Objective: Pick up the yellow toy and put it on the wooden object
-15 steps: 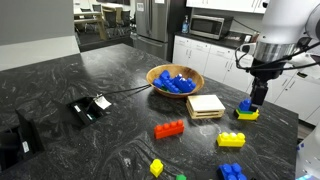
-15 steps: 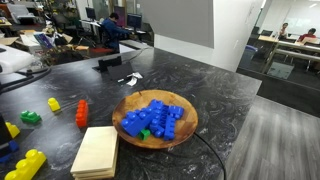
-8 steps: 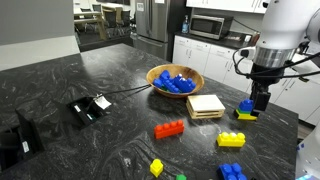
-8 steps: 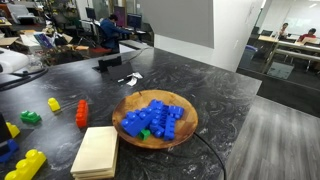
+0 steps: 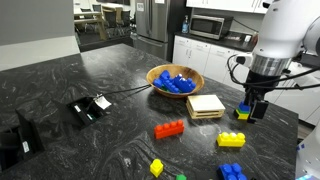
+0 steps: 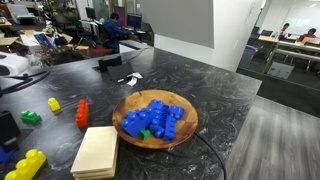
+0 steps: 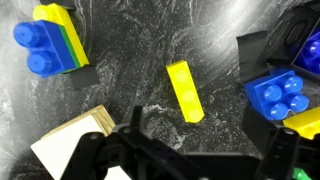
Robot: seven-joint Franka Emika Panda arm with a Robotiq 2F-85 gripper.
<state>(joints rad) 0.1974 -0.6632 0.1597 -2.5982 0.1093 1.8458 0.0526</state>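
Now: claw hovers, jaws apart, near yellow toy, wooden object.

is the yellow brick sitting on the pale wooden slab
No, the yellow brick lies on the counter, apart from the wooden slab.

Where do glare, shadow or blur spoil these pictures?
Wrist view: glare whitens the countertop at top right, and the tool is a dark, soft-edged silhouette along the bottom. In both exterior views a pale sheen lies on the dark countertop; the yellow toy is small but readable.
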